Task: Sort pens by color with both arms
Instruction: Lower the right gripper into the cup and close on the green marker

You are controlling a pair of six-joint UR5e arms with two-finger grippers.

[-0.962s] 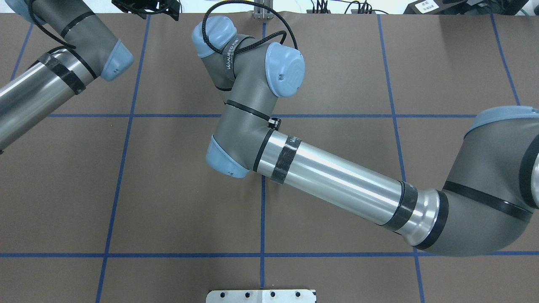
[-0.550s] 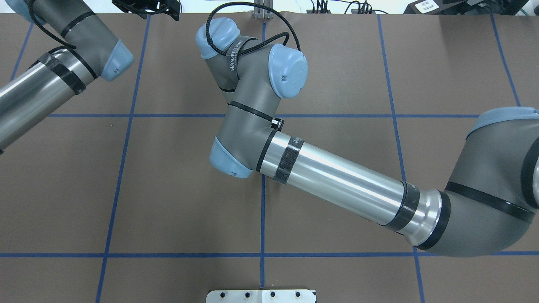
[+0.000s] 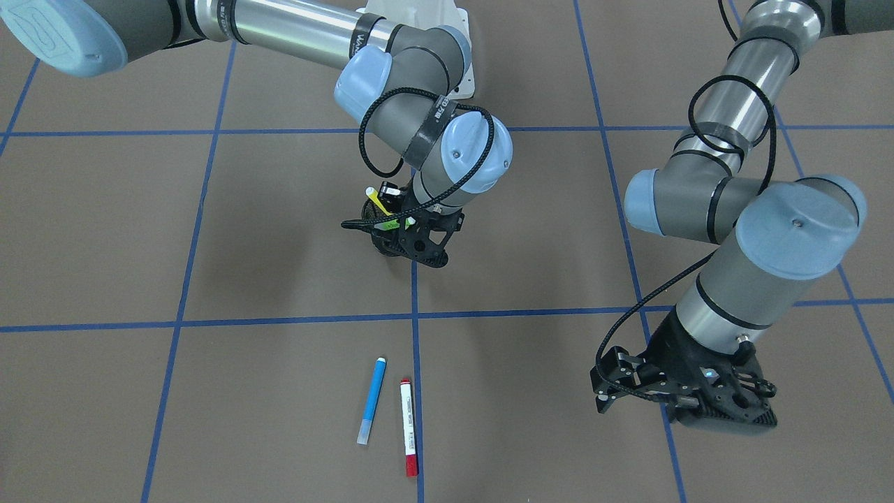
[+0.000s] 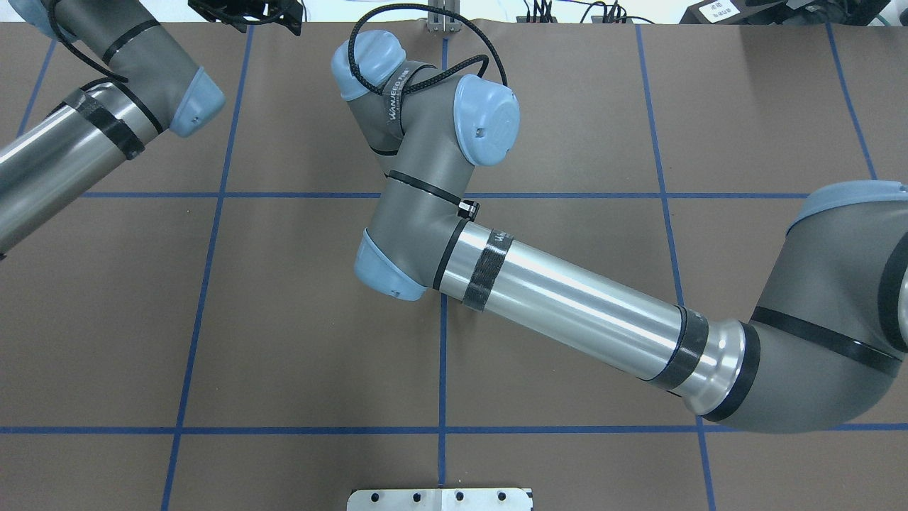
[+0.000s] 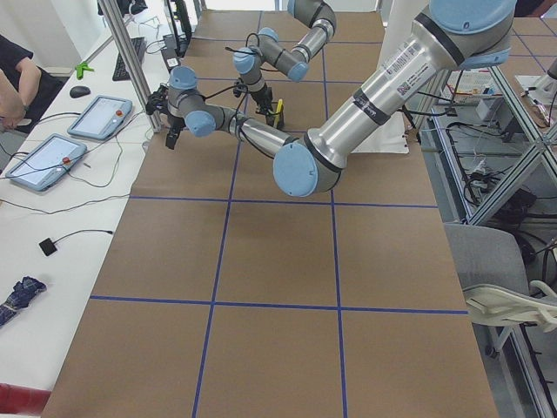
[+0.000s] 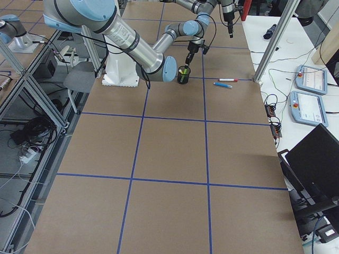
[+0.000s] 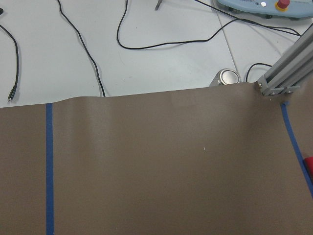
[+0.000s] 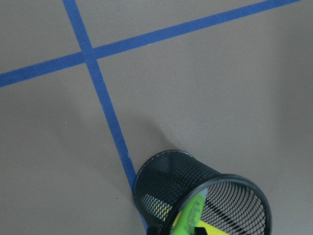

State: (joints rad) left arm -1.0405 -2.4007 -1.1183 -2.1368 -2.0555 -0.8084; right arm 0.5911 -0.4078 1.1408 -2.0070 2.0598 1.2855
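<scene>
Right hand down over black mesh cup, left hand low and apart, empty, its jaw state unclear, grip of right not discernible.

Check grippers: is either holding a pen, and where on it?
Left gripper holds nothing. Right gripper is over the cup by the green pen; a hold cannot be told.

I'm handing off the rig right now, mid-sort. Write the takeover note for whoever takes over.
Right tool: hangs right over the black mesh cup; partly open.
Left tool: hovers over bare table near the operators' edge, no pen visible in it; jaw state unclear.
Done: yellow pen and green pen are in the cup.
Left: blue pen and red-ended pen lie side by side on the table, not touching, well clear of the cup.
</scene>
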